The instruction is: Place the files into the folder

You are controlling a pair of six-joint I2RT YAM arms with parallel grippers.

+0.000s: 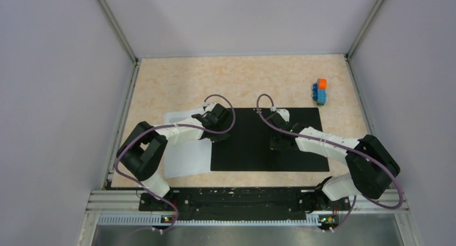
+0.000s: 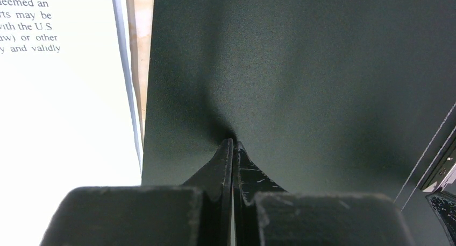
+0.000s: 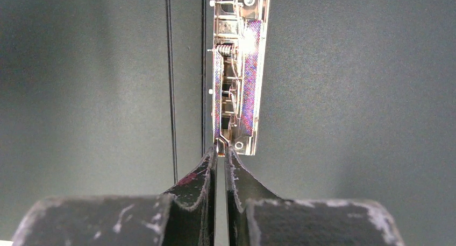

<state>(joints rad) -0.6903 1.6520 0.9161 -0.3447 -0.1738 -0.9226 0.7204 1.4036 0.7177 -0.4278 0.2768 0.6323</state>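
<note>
At the near end of the metal clip [image 3: 236,79] the right hand [image 3: 221,152] has its two fingers almost together. Only a thin slit shows between them, and they seem to pinch the small end of the clip's lever, though the wrist view does not show how firm this grip is. The clip lies along the middle line of the folder [image 1: 247,149]. The folder is spread open with its black inside up, in the middle of the bench [image 1: 242,79] and closer to the near edge than to the far one.

The left hand [image 2: 232,143] is fully closed and holds nothing. Its tips press down on the left leaf of the folder, not far from that leaf's left edge, and I judge it is there to keep the folder from sliding.

Just beside that edge, with a narrow strip of bench between, lie the files [image 1: 185,157], white printed sheets toward the left edge of the bench, partly under the left arm. None of them is on the folder yet. A small toy block stack [image 1: 320,91] stands near the far right corner, well apart from the work.

So the step in hand is, in my judgement, opening the clip. The next move calls for lifting the lever while the left hand holds the leaf down. After that, the floppy sheets must be slid over the left edge of the folder and under the raised clip.
</note>
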